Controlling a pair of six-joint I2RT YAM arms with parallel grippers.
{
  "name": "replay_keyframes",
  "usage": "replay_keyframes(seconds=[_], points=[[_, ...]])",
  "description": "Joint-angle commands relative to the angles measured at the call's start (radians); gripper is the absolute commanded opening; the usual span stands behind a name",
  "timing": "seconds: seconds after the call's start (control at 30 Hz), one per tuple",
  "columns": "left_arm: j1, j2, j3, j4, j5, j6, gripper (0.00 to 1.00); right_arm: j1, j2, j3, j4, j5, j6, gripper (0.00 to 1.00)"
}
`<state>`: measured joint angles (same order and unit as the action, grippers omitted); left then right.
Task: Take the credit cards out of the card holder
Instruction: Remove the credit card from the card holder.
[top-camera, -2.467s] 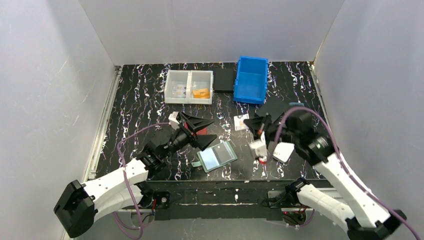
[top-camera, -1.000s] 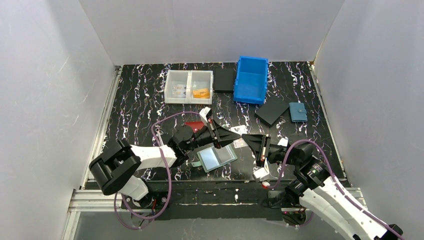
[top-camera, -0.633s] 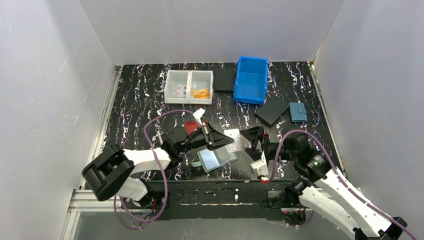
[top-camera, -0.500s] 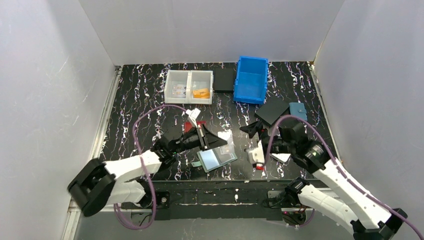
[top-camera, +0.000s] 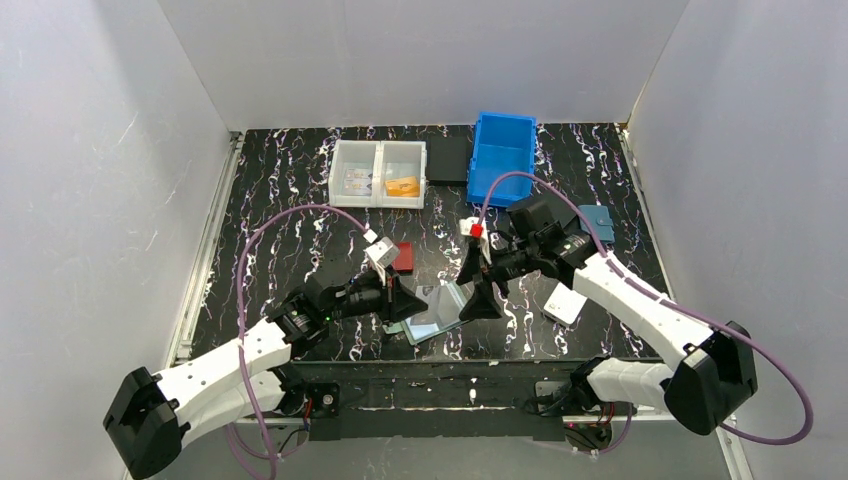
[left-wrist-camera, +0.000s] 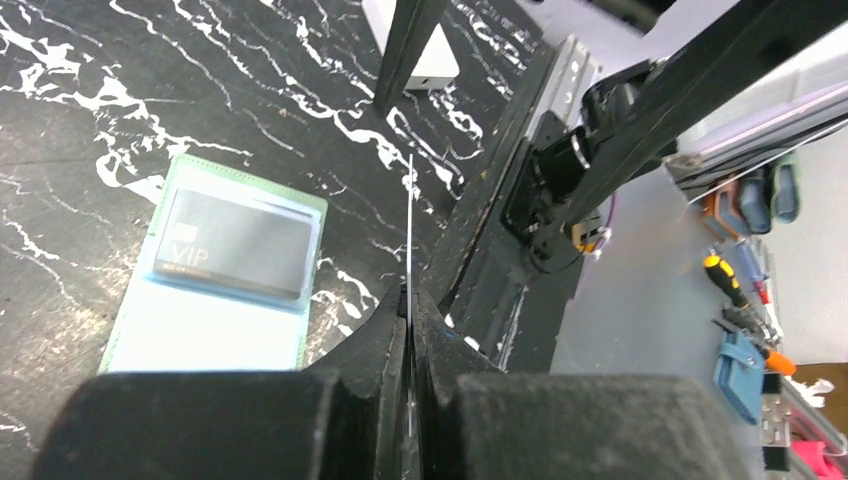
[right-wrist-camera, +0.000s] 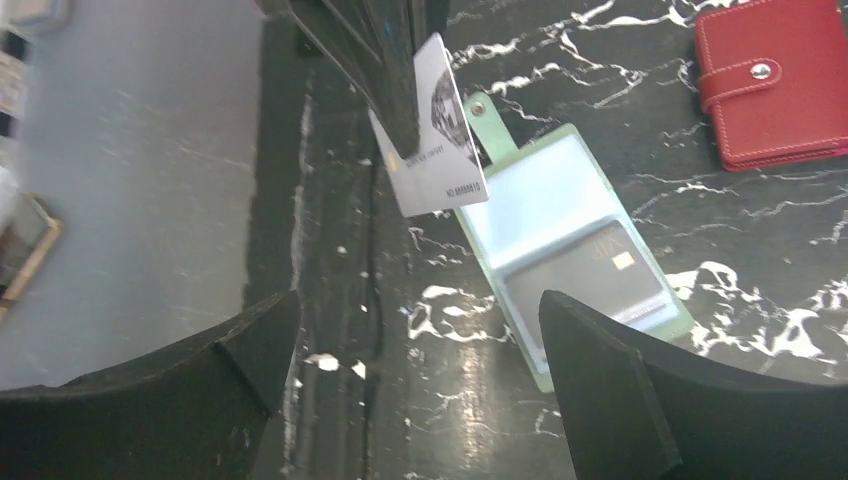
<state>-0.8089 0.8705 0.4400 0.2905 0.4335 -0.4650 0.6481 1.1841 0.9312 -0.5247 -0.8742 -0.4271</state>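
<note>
Holder lies open, 1 black card inside; left gripper pinches a white card; right gripper gapes above.

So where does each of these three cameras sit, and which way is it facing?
Top external: fixed above and behind the arms, facing down at the table; both arms show, bases at the bottom.
Left wrist: on the left arm, looking along its shut left claw, which pinches a white card edge-on.
Right wrist: on the right arm, looking down through the open right claw at the open card holder.
Shared: all three see the open green card holder; both wrists see that card.
</note>
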Motion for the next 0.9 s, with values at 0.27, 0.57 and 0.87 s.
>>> replay_keyframes(seconds=[0.27, 0.57, 0.87], points=[[-0.056, 0.111, 0.103, -0.076, 0.036, 0.120, 0.00, -0.137, 0.107, 0.058, 0.093, -0.372, 0.084, 0.97], [-0.088, 0.186, 0.159, -0.064, 0.020, 0.111, 0.00, -0.142, 0.015, -0.176, 0.501, -0.390, 0.351, 0.91], [-0.112, 0.213, 0.193, -0.059, 0.018, 0.099, 0.00, -0.141, 0.109, -0.096, 0.285, -0.378, 0.175, 0.47]])
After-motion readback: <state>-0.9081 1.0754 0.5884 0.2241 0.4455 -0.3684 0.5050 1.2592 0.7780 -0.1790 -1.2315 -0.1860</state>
